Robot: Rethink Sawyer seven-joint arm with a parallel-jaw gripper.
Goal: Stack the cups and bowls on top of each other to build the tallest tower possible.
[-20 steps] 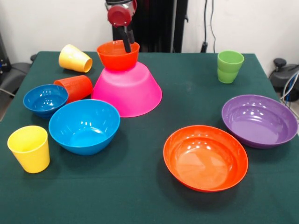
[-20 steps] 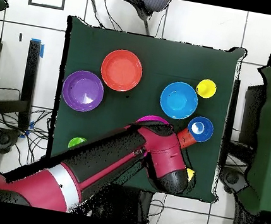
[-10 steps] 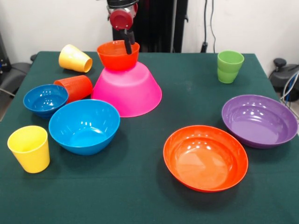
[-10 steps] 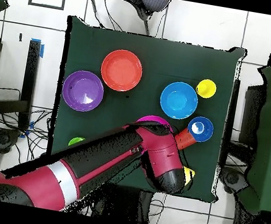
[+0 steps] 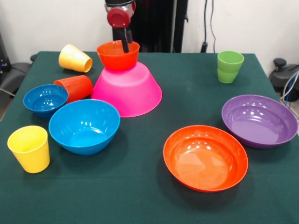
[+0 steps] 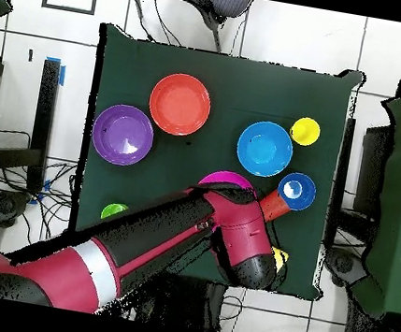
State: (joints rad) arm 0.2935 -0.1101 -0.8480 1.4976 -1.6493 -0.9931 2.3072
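- Tower: large pink bowl (image 5: pixel 127 91) upside down on the green counter (image 5: pixel 187 84) at far left-centre in the front view, small orange bowl (image 5: pixel 118 54) sitting upright on its flat base, mouth up. Only two pieces high; medium blue bowl (image 5: pixel 84 126) is not on it, it rests on the counter nearer the camera.
- Tool (image 5: pixel 125 41) hangs at the small orange bowl's rim, dark fingers reaching just inside the mouth. Cannot tell whether it is spread or pressed together, or whether it pinches the rim.
- Handling, judged: glossy thin plastic, so light, stiff and slippery; a rim pinch with one finger inside and one outside looks the best hold. Top bowl on a small base probably tips if nudged.
- Axes: all upright bowls point mouth up, short vertical axis. Small blue bowl (image 5: pixel 46 99) upright beside the medium blue one.
- Cups: near yellow cup (image 5: pixel 29 148) and green cup (image 5: pixel 230 66) upright, long axis vertical. Far yellow cup (image 5: pixel 74 59) and orange-red cup (image 5: pixel 74 88) lie on their sides, long axis about level; orange-red one touches or nearly touches the pink bowl.
- Wide shallow orange bowl (image 5: pixel 205 157) and purple bowl (image 5: pixel 259 120) sit well apart from the tower, right side.
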